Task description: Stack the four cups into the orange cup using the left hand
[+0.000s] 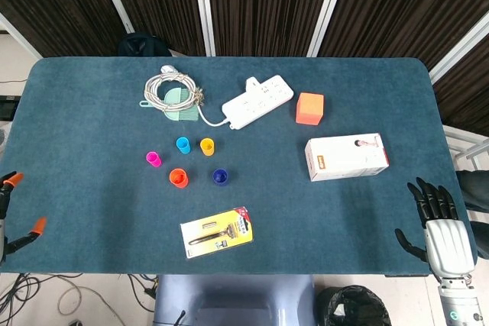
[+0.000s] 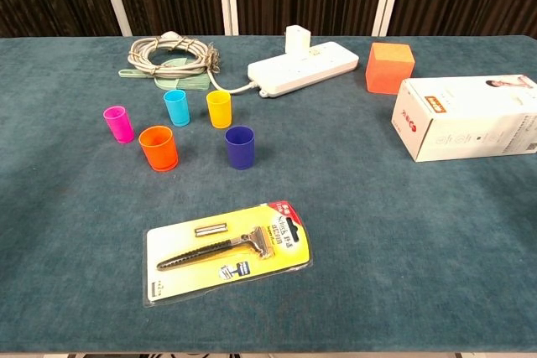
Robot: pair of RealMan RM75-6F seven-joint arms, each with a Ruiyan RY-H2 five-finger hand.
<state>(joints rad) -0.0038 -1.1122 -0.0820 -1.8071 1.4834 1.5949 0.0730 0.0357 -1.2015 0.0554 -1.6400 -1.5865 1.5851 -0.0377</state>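
head view shows the orange cup [image 1: 178,178] standing upright on the blue table [image 1: 92,135], left of centre, with the pink cup [image 1: 153,159] to its left, the light blue cup [image 1: 182,144] and yellow cup [image 1: 207,146] behind it, and the dark blue cup [image 1: 220,177] to its right. all five stand apart, none nested.

the left hand [image 1: 15,215] shows only at the far left edge, low by the table's near corner: a few orange-tipped fingers [image 1: 37,225], apart from one another and holding nothing, well apart from the cups. the right hand [image 1: 438,227] sits at the near right corner, its dark fingers [image 1: 432,199] spread and empty, far from the cups.

chest view shows neither hand. there the dark blue cup is nearest the packaged razor [image 2: 228,251], with a power strip [image 2: 304,65] and coiled cable [image 2: 170,56] behind the cups.
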